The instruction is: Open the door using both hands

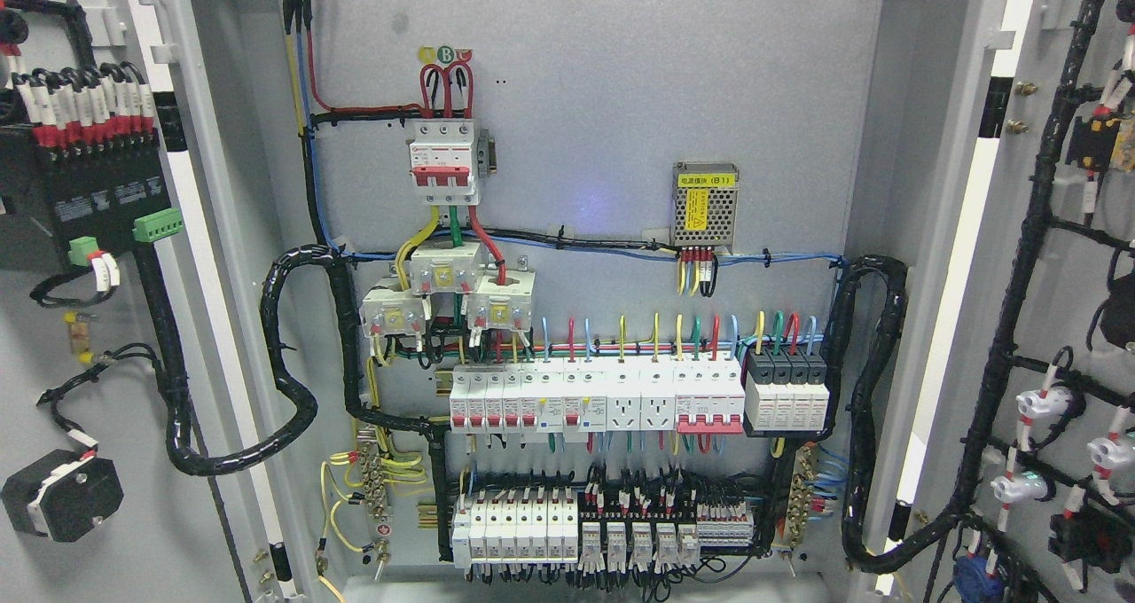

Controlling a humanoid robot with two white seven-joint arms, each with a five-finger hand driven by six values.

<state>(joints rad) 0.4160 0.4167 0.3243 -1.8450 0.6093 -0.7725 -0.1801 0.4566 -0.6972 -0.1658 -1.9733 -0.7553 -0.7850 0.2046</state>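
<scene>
- Head view shows the cabinet already wide open: the left door [89,319] is swung out at the left edge, the right door [1064,319] at the right edge, and I look straight at the back panel [603,97].
- My two hands are not in this picture, so I cannot tell if their fingers are spread, curled or gripping anything, and I cannot say which arm is nearer to a door.
- The long axis of each door runs up and down. Their inner faces turn toward me, with wires and parts mounted on them.
- From this I judge that the opening is done or almost done; any further move would only push a door farther outward, left door to the left, right door to the right.
- Between the doors, on the panel: a white main breaker [443,161] with red switches at upper middle, a small power supply [705,202] to its right, a row of white breakers [594,397] below, and terminal blocks [603,532] near the bottom.
- Thick black cable looms [293,408] hang from the panel to each door beside the hinges. I think they could catch a finger or be pulled tight if a door goes too far.
</scene>
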